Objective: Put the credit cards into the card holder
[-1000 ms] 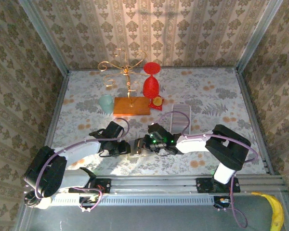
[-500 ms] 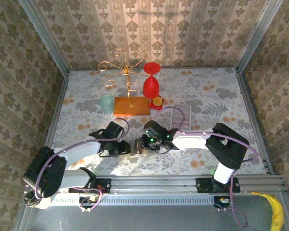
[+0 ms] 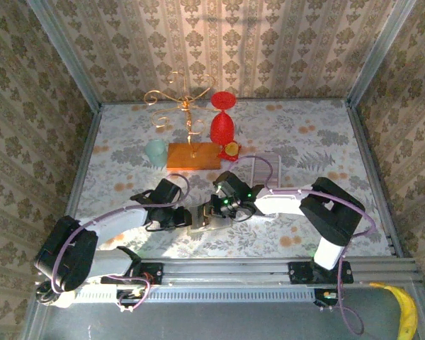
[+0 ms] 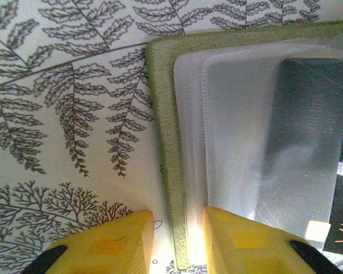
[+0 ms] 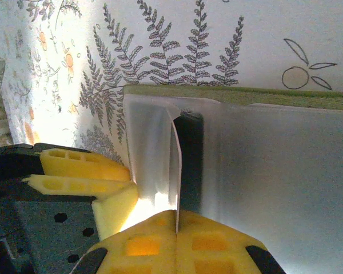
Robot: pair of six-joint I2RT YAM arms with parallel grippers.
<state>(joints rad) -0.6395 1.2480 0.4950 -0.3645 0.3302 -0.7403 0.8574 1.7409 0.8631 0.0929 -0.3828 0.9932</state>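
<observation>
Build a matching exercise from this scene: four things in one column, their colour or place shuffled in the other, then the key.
Things
1. card holder
2. goblet
3. banana
4. cup

Colour or place
A. red, just right of the gold wire stand
B. yellow, at the bottom right of the top view
C. pale green, just left of the wooden base
D. lying between the left end effector and the right end effector

Pairs: 1-D, 2-A, 3-B, 4-C
</observation>
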